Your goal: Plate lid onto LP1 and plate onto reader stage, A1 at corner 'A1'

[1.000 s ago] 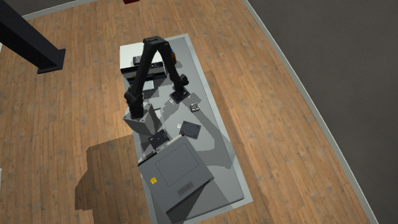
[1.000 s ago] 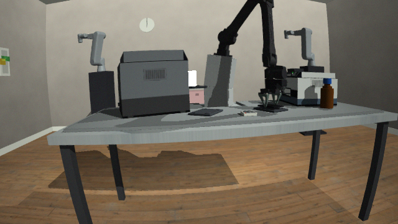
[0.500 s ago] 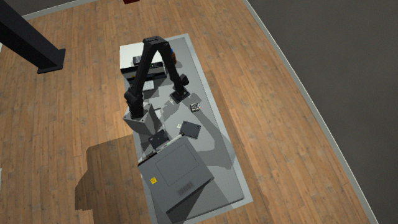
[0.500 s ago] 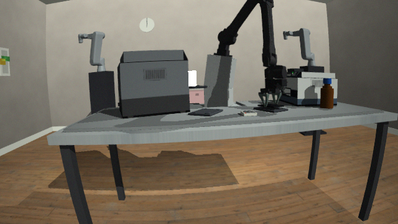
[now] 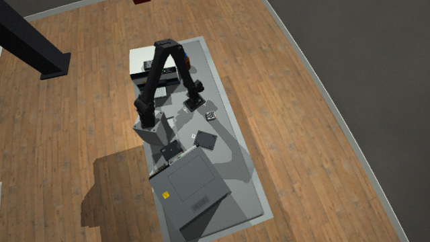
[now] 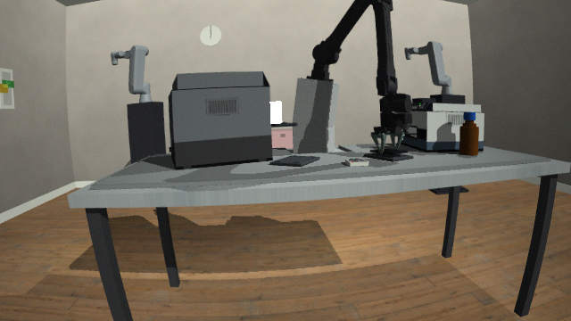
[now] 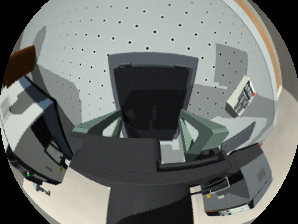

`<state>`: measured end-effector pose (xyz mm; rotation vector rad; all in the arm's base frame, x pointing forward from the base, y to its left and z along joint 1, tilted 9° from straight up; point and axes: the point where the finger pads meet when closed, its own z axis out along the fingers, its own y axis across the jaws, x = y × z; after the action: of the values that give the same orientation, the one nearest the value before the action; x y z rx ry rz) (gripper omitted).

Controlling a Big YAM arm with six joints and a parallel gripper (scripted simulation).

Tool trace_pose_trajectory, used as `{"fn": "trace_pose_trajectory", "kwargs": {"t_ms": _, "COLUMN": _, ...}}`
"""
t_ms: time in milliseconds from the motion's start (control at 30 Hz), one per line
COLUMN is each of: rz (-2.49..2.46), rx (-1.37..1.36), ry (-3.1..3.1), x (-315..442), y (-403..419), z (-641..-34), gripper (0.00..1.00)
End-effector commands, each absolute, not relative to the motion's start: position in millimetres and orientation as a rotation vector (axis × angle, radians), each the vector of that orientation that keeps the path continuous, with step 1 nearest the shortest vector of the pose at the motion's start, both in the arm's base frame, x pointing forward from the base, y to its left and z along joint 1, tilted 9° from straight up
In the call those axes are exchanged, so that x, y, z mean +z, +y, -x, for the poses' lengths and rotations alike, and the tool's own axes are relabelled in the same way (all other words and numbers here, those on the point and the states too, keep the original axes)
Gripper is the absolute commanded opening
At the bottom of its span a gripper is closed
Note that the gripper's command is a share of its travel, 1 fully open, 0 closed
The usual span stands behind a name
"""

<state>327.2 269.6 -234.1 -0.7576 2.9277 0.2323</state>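
Note:
My gripper (image 5: pixel 195 100) (image 6: pixel 389 152) (image 7: pixel 150 111) points down at a bench nest (image 6: pixel 405 157) (image 7: pixel 153 58). Its fingers stand wide, shut on the dark lid (image 7: pixel 150 80) along its two long sides. The lid is at the nest, inside its rim as seen from the wrist; whether it lies flat or hangs slightly above is hard to tell. The nest's name is not legible. The uncovered white plate (image 5: pixel 160 92) lies on the stage in front of the white dispenser (image 5: pixel 139 62) (image 7: pixel 30 125). The grey reader (image 5: pixel 191 178) (image 6: pixel 223 125) has its dark stage (image 5: pixel 171 150) out and bare.
The capped brown bottle (image 5: pixel 187 64) (image 6: pixel 469 138) (image 7: pixel 21 60) stands upright beside the dispenser. A small pale device (image 5: pixel 210 115) (image 6: pixel 357 162) (image 7: pixel 241 96) lies between the two nests. The second nest (image 5: pixel 205 140) (image 6: pixel 294 160) is near the reader and holds nothing visible.

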Motion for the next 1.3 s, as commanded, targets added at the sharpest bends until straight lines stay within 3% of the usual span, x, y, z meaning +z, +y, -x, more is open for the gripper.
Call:
{"fn": "trace_pose_trajectory", "kwargs": {"t_ms": 0, "rz": 0.756, "rx": 0.234, "ry": 2.923, "x": -237.3, "y": 267.5, "z": -330.1, "gripper": 0.85}}
{"fn": "trace_pose_trajectory", "kwargs": {"t_ms": 1267, "rz": 0.759, "rx": 0.248, "ry": 2.895, "x": -224.1, "y": 275.7, "z": -335.7, "gripper": 0.85}}
